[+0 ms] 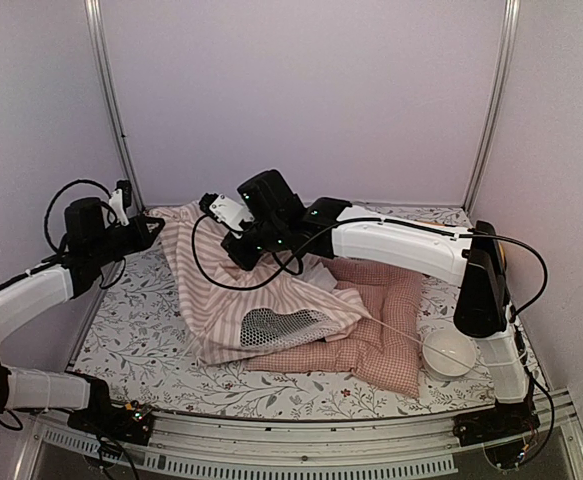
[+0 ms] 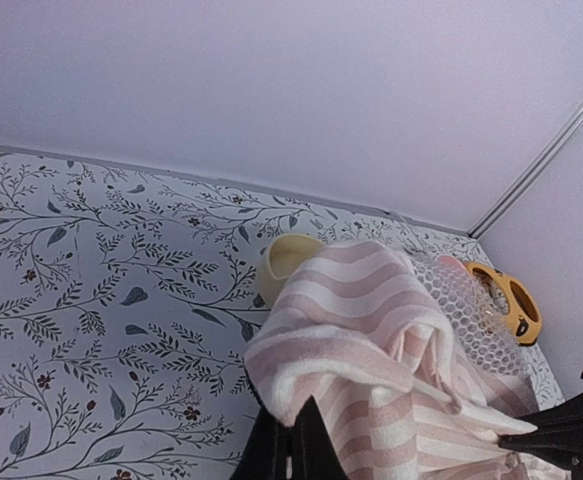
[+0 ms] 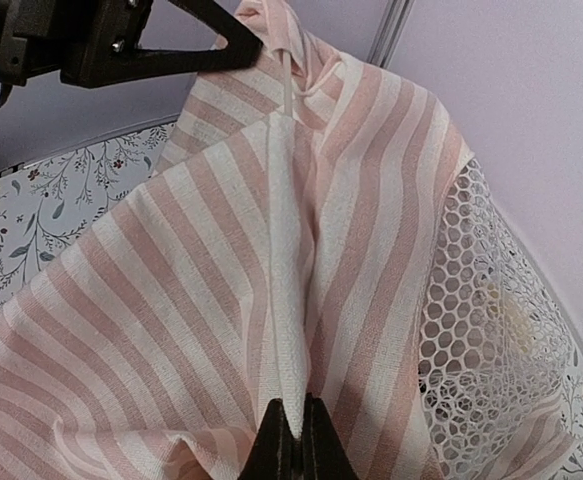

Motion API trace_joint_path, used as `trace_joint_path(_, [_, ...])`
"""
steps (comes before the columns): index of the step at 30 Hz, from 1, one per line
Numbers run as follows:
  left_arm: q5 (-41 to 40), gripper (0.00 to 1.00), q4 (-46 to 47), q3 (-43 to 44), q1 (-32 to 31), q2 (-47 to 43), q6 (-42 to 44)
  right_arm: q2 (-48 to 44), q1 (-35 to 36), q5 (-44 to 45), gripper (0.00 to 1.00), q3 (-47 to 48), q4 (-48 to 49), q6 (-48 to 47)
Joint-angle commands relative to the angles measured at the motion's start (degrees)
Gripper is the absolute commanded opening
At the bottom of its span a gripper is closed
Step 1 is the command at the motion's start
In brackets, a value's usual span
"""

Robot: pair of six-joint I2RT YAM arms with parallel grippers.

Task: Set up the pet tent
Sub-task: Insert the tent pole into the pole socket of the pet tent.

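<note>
The pet tent (image 1: 233, 292) is a slack heap of pink-and-white striped cloth, its mesh window (image 1: 276, 324) facing the front. My left gripper (image 1: 158, 224) holds its back-left corner up off the table. In the left wrist view the left gripper (image 2: 296, 420) is shut on a fold of the striped tent (image 2: 371, 340). My right gripper (image 1: 239, 252) reaches in from the right over the tent's middle. In the right wrist view the right gripper (image 3: 299, 415) is shut on a white seam of the tent (image 3: 171, 300), beside the mesh (image 3: 481, 330), and the left gripper (image 3: 241, 50) pinches the peak.
A pink checked cushion (image 1: 381, 330) lies partly under the tent at the right. A white bowl (image 1: 449, 352) sits by the right arm's base, a thin white pole (image 1: 396, 330) running towards it. A pale yellow cup (image 2: 286, 262) and a yellow ring-shaped thing (image 2: 506, 300) lie behind the tent.
</note>
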Motion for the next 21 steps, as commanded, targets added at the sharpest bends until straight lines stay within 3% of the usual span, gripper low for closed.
trace_joint_path(1, [0.08,0.00,-0.33,1.45,-1.10,-1.10,1.62,-2.31,-0.35,0.19,0.00,0.22,1.65,0.16])
trace_joint_path(18, [-5.72,0.00,-4.09,2.68,-6.63,-2.91,6.27,-2.55,-0.35,-0.33,0.00,0.33,2.22,-0.54])
trace_joint_path(21, [-8.50,0.12,-7.36,3.68,-6.63,-3.50,4.84,-2.67,-0.35,0.24,0.00,0.32,3.07,-0.09])
